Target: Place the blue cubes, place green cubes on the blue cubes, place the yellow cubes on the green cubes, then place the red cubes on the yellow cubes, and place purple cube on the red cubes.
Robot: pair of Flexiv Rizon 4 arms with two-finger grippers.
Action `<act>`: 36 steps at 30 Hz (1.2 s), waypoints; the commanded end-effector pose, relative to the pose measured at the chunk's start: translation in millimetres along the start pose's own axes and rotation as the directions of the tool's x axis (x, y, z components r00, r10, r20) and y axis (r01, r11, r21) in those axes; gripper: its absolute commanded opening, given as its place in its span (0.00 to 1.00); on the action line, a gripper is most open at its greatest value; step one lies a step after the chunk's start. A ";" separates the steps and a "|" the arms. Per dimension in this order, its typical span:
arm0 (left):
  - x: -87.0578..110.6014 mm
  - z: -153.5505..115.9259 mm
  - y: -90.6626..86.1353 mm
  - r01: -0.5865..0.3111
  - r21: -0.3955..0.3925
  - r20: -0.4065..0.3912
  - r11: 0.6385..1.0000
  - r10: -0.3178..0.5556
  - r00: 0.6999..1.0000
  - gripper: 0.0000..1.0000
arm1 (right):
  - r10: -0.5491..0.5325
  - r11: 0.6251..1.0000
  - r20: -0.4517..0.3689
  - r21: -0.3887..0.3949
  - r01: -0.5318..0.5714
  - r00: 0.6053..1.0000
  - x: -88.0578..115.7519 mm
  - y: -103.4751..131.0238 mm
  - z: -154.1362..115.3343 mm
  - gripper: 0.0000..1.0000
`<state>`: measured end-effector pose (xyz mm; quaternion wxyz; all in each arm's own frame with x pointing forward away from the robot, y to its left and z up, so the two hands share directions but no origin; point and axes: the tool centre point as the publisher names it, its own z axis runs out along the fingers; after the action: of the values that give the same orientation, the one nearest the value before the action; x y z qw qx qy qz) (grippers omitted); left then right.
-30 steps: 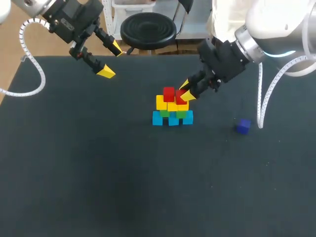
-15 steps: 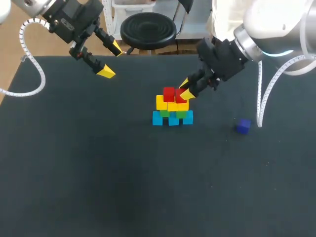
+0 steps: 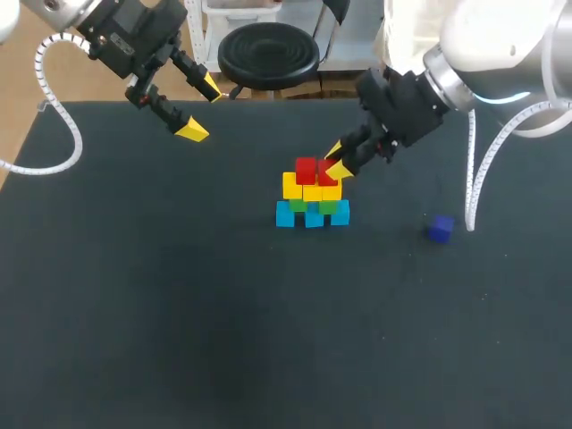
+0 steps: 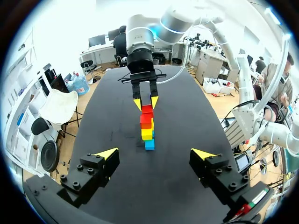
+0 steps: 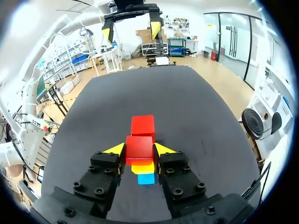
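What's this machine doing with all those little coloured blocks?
It is building a small pyramid of cubes. The right gripper is closed on a red cube at the top of the pile, beside a second red cube. Both sit on the yellow cubes, which rest on green cubes over a bottom row of blue cubes. The purple cube lies alone on the table, not yet stacked. The left gripper hangs open, off to the side, holding nothing.

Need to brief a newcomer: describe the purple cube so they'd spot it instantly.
On the black table, find the stack of coloured cubes near the middle, then look toward the side of my right arm. The purple cube lies alone, the only one of that colour and the only one outside the stack.
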<state>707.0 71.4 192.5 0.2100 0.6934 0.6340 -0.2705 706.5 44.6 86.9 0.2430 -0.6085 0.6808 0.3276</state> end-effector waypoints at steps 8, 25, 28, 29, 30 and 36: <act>0.9 0.4 -0.6 -0.003 -0.002 0.002 1.000 0.003 1.000 1.00 | 0.007 1.000 0.006 0.005 -0.007 1.000 0.0 -0.4 2.5 0.00; 0.9 0.4 -0.6 -0.003 -0.002 0.002 1.000 0.003 1.000 1.00 | 0.019 1.000 0.019 -0.003 -0.018 1.000 0.6 -1.8 4.1 0.47; 0.9 0.4 -0.6 -0.003 -0.002 0.002 1.000 0.003 1.000 1.00 | 0.019 1.000 0.023 -0.002 -0.019 1.000 0.6 -1.4 2.3 1.00; 0.9 0.4 -0.6 -0.003 -0.002 0.002 1.000 0.003 1.000 1.00 | 0.019 1.000 0.025 0.000 -0.019 1.000 0.4 -1.1 1.6 1.00; 0.9 0.4 -0.6 -0.003 -0.002 0.002 1.000 0.003 1.000 1.00 | 0.018 1.000 0.027 0.001 -0.018 0.999 0.0 -0.8 1.1 1.00; 0.9 0.4 -0.6 -0.003 -0.002 0.002 1.000 0.003 1.000 1.00 | 0.019 1.000 0.033 0.014 -0.019 0.999 -0.6 0.9 -3.0 1.00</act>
<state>707.0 71.4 192.5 0.2100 0.6934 0.6340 -0.2705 709.1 44.9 87.9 0.2526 -0.5956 0.6840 0.3370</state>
